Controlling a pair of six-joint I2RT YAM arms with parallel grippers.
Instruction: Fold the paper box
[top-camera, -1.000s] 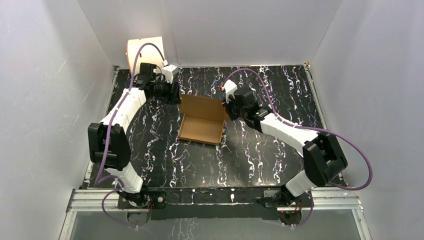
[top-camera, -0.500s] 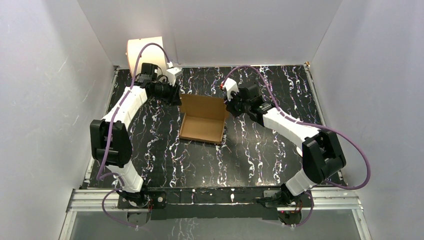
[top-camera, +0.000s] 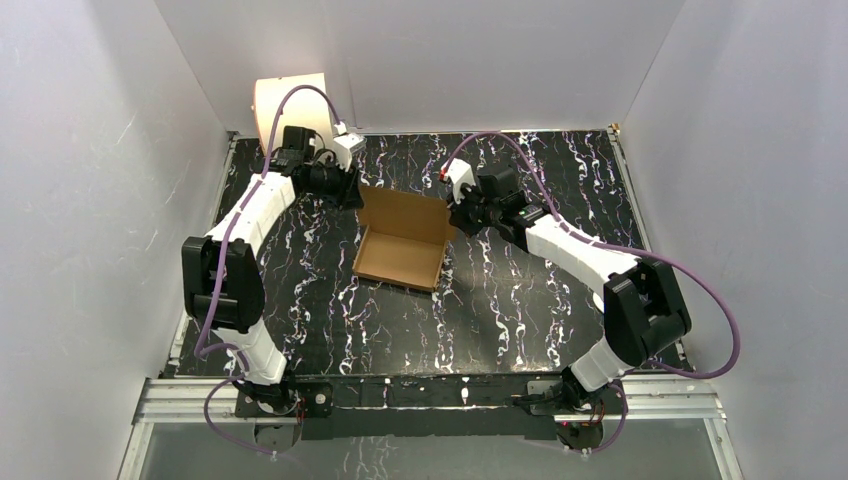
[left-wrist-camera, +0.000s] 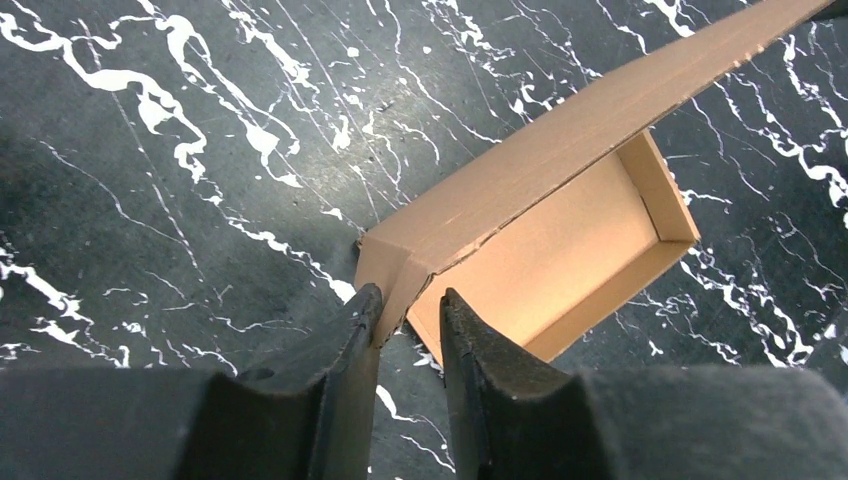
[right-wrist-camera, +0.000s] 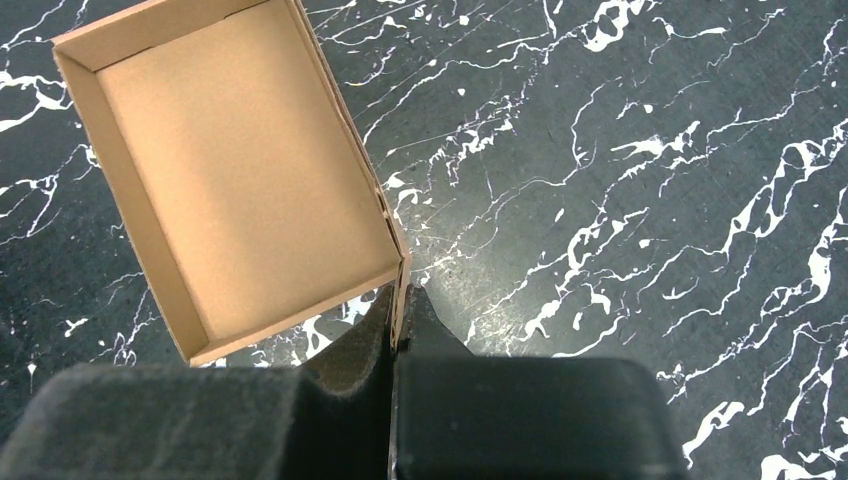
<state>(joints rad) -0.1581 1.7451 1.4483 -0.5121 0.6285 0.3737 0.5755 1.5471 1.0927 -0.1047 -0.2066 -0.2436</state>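
The paper box is a brown cardboard tray in the middle of the black marbled table, with its lid flap raised at the far side. My left gripper is at the flap's far left corner. In the left wrist view its jaws stand narrowly apart astride that corner of the box; the card touches the left finger and a gap shows on the other side. My right gripper is at the far right corner. In the right wrist view it is shut on the edge of the box.
A cream-white cylindrical drum stands at the far left corner behind the left arm. Grey walls enclose the table on three sides. A metal rail runs along the near edge by the arm bases.
The right gripper has moved a little back and left with the box corner. The box has shifted slightly left. The left gripper has hardly moved.
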